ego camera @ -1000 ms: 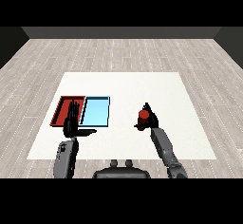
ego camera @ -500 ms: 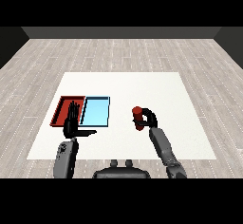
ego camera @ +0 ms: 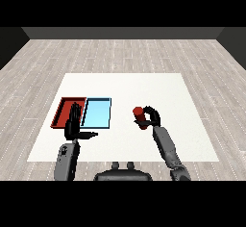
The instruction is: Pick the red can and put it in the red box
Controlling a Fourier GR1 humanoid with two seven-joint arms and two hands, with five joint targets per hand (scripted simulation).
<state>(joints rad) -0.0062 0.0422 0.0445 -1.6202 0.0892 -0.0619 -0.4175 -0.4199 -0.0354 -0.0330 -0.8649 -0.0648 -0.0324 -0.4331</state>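
The red can (ego camera: 140, 116) is off the table, tilted, with my right hand (ego camera: 151, 119) curled round it at the middle right. It hangs to the right of the light blue tray (ego camera: 97, 113). The red tray (ego camera: 64, 110) lies at the left, beside the blue one. My left hand (ego camera: 74, 125) stands upright with straight fingers and its thumb stuck out, in front of the red tray's near edge, covering part of it.
Both trays lie side by side on the white table (ego camera: 144, 89). The table ends at a grey wooden floor (ego camera: 120, 53) on all sides.
My right hand has lifted the red can slightly and tilted its top leftward. The left hand has stayed where it was.
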